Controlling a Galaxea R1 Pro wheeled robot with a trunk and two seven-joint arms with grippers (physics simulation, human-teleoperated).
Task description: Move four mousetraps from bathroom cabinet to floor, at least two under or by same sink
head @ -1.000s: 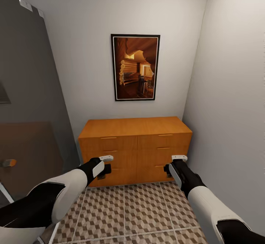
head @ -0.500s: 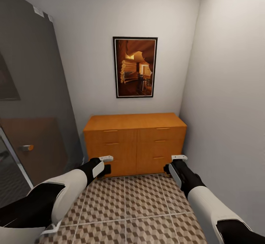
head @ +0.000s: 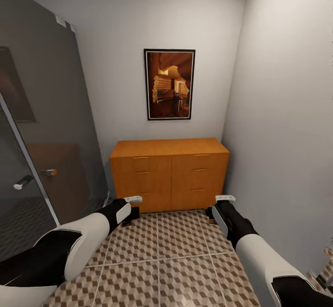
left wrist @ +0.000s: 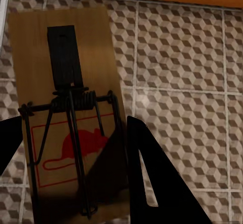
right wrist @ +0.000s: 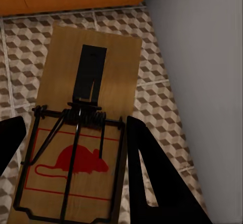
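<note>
The orange-brown cabinet (head: 169,173) stands against the far wall with its drawers closed. In the left wrist view a mousetrap (left wrist: 66,118), a small wooden board with a red mouse print and a dark spring bar, sits between the fingers of my left gripper (left wrist: 76,158), which is shut on it. A second mousetrap (right wrist: 83,133) is clamped the same way in my right gripper (right wrist: 73,153). In the head view both grippers, left (head: 133,213) and right (head: 211,213), hang low over the bathroom floor (head: 157,251) in front of the cabinet. The sink is out of view.
A framed picture (head: 169,84) hangs above the cabinet. A dark glass door (head: 41,126) with a handle (head: 22,183) runs along the left. A grey wall (head: 286,126) closes the right side, so the tiled strip is narrow.
The whole view has pulled back: the cabinet looks smaller and farther, and more floor and glass door show. Both arms keep their pose, each with its mousetrap.
</note>
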